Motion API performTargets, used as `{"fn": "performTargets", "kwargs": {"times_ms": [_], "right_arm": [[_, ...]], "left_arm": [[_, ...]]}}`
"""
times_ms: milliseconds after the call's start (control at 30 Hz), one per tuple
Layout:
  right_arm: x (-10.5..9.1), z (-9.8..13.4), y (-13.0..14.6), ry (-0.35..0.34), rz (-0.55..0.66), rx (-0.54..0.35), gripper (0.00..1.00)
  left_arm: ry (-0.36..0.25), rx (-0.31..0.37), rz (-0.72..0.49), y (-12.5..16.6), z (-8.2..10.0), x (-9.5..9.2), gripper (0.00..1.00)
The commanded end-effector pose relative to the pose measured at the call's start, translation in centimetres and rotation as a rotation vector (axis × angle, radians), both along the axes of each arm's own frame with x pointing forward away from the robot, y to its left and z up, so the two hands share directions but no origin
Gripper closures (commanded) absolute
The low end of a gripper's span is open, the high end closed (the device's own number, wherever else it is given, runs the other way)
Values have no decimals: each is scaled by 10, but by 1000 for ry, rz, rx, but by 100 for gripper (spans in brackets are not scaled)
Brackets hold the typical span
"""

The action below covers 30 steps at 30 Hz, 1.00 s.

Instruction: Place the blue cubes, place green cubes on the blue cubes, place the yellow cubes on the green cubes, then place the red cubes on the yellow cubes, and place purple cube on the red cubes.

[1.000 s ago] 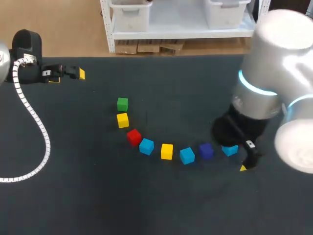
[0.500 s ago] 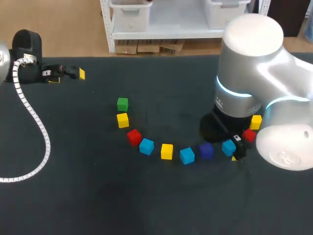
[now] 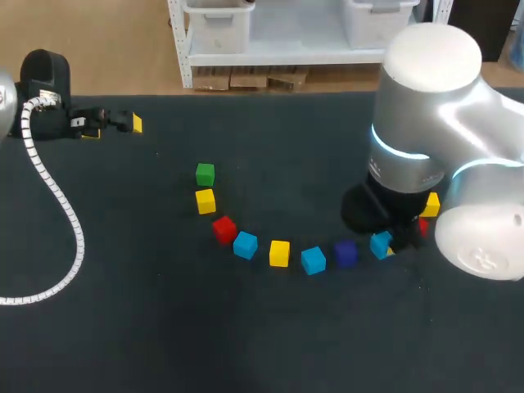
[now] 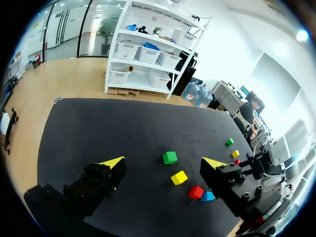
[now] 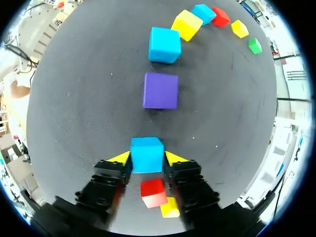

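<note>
Jaws of the right gripper point(image 5: 146, 159) clamp a blue cube point(image 5: 146, 154) at the table's point(image 3: 164, 327) 3 o'clock, purple cube point(image 3: 345, 252) at its 9 o'clock. Left gripper point(image 4: 164, 163), at 10 o'clock, gapes wide, unloaded.

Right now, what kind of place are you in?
Probably a robot lab bench: a dark table, little coloured cubes in a curved row, and my right gripper closed on a blue cube.

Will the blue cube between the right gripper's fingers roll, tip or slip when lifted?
The blue cube has flat faces, so it probably will not roll. Its sides lie flat against the fingers of the right gripper, so slipping seems unlikely. Its edges look crisp, so it is likely stiff.
</note>
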State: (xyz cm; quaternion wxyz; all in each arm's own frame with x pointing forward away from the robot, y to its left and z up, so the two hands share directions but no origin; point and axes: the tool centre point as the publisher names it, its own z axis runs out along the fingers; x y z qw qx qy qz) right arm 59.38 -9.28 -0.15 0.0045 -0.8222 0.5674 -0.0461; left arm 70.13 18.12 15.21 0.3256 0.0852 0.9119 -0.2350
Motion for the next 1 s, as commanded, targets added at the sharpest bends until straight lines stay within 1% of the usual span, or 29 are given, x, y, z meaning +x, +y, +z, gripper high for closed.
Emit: {"fn": "performTargets", "kwargs": {"times_ms": [33, 67, 133, 167, 200, 267, 333, 433, 533, 600, 700, 900, 1000], "right_arm": [[5, 8, -1, 0, -31, 14, 85], [8, 10, 0, -5, -71, 0, 88], [13, 15, 2, -8, -126, 3, 91], [16, 18, 4, -12, -156, -4, 96], [20, 21, 5, -19, -179, -4, 98], [26, 28, 9, -8, -218, 7, 99], [34, 33, 14, -23, -254, 15, 100], [42, 35, 24, -21, -280, 17, 100], [51, 35, 31, 23, -318, 25, 100], [59, 35, 36, 57, -354, 46, 100], [67, 37, 43, 75, -373, 70, 100], [85, 37, 53, 74, -373, 74, 100], [92, 35, 56, 106, -356, 82, 100]], "left_arm": [[-8, -11, -7, 3, -2, -1, 0], [-8, -11, -7, 3, -2, -1, 0], [-8, -11, -7, 3, -2, -1, 0], [-8, -11, -7, 3, -2, -1, 0], [-8, -11, -7, 3, -2, -1, 0], [-8, -11, -7, 3, -2, -1, 0], [-8, -11, -7, 3, -2, -1, 0], [-8, -11, -7, 3, -2, -1, 0], [-8, -11, -7, 3, -2, -1, 0], [-8, -11, -7, 3, -2, -1, 0], [-8, -11, -7, 3, -2, -1, 0], [-8, -11, -7, 3, -2, -1, 0], [-8, -11, -7, 3, -2, -1, 0]]}}
